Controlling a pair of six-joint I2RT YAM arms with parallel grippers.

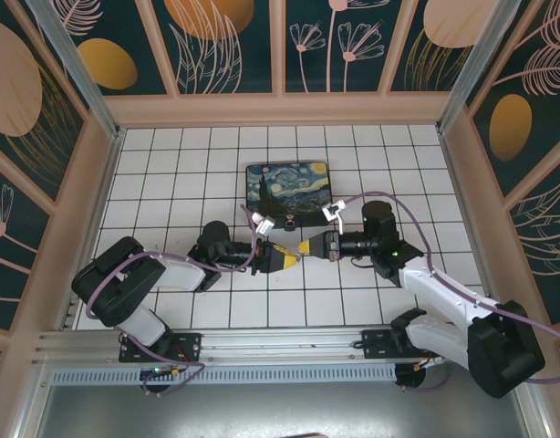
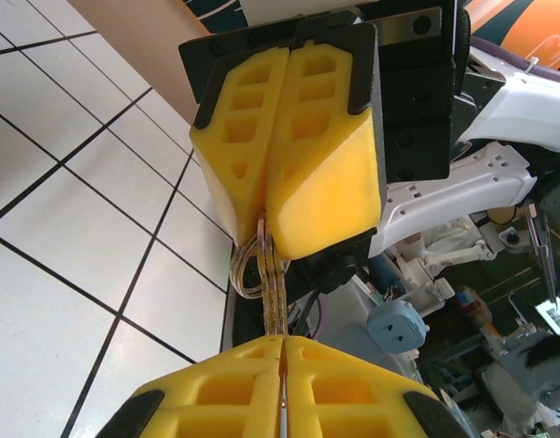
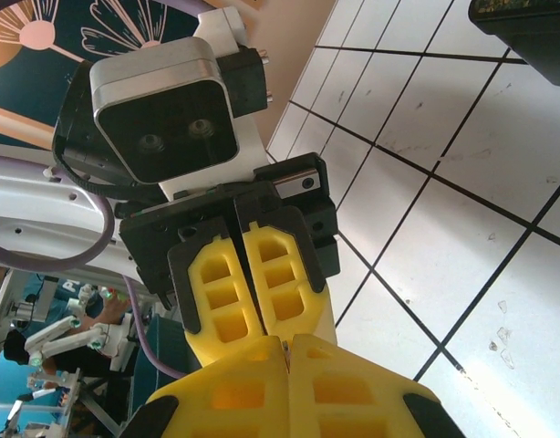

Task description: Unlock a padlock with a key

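We see left gripper (image 2: 283, 345) pinching a thin strip, probably the key (image 2: 276, 297); right gripper (image 2: 266, 217) clamped tight, wire loop (image 2: 247, 267) at its tips.

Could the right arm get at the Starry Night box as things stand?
Probably: the box lies just beyond the right gripper across open tiles, but its jaws are shut on the key.

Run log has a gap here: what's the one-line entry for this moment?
left tool: shut; right tool: shut; tips facing; thin metal piece, likely key, gripped by both; ring loop beside it
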